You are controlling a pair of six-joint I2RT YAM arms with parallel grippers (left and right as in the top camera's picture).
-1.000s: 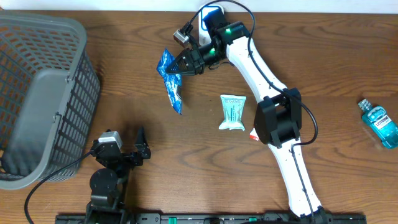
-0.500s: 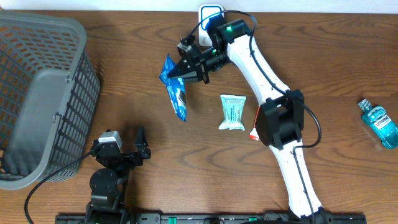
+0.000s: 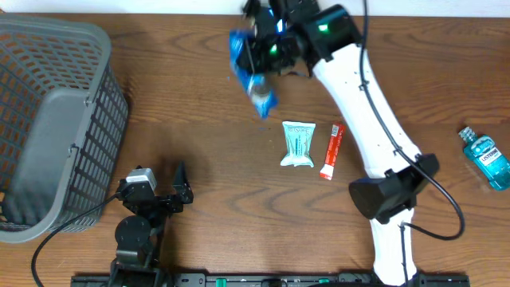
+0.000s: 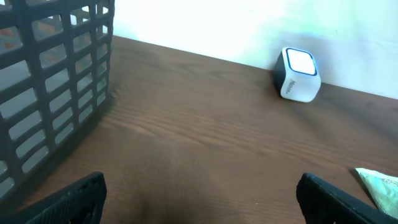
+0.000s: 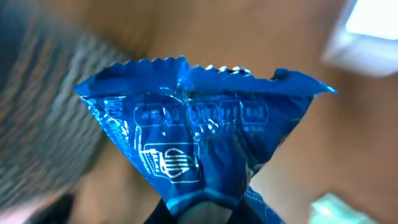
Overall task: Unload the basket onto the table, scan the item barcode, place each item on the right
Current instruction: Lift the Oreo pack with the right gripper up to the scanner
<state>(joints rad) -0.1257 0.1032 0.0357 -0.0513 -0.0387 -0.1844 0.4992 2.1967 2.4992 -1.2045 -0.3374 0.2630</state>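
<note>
A blue snack packet (image 3: pixel 251 68) hangs in the air over the far edge of the counter (image 3: pixel 199 127), pinched around its middle between the right fingers (image 5: pixel 199 214). The left fingers (image 4: pixel 74 199) rest spread wide and empty near the front edge. The white cube scanner (image 4: pixel 298 74), rounded at its corners with a lit window on top, sits by the far edge; the pale blur at the corner of the right wrist view is probably the same unit. The packet is glossy crinkled film with a saw-tooth sealed end and printed lettering, and it looks limp and light. Held only at the middle it could swing, twist or slide free, and a creased or shiny face could keep the code from reading. Which side carries the barcode cannot be made out in these blurred views. Lying by on the wood-grain counter are a mint-green sachet (image 3: pixel 298 143), a slim red tube (image 3: pixel 331 150), a clear teal mouthwash bottle (image 3: pixel 486 157) towards the right edge, and a grey lattice basket (image 3: pixel 103 104) at the left.
</note>
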